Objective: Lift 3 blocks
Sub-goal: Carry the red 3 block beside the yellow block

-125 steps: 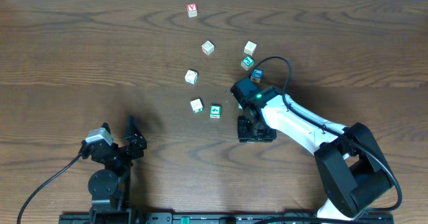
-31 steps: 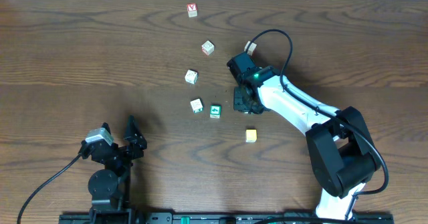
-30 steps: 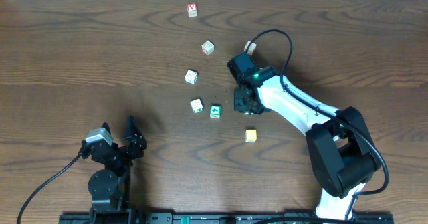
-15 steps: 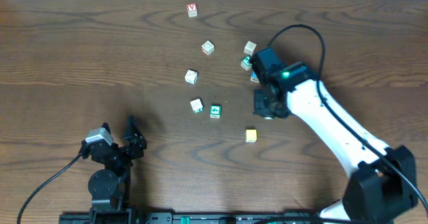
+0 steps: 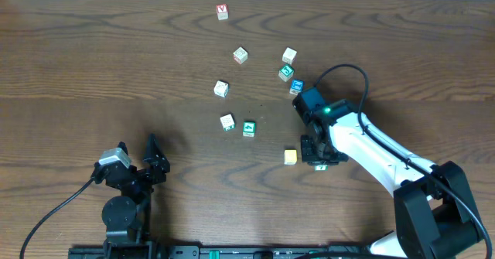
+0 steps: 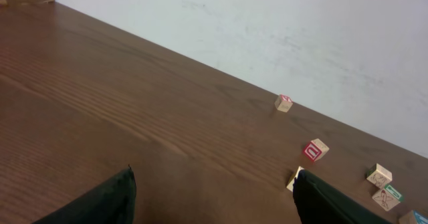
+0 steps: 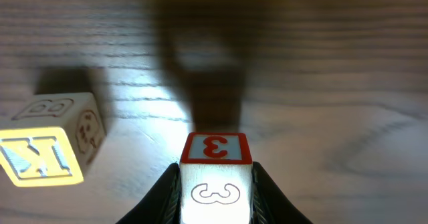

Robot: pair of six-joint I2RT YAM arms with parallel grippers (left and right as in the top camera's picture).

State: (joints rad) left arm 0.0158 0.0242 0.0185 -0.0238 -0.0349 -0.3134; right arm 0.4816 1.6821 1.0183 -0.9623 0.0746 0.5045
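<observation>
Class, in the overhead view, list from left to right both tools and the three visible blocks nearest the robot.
Left tool, pale block with green edging, green block, yellow block, right tool gripping a red-marked block.

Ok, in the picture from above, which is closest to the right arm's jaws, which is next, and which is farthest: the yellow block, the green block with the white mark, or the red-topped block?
1. yellow block: close by, just to the left.
2. green block: farther left, in the middle.
3. red-topped block: far off, at the top of the picture.
</observation>
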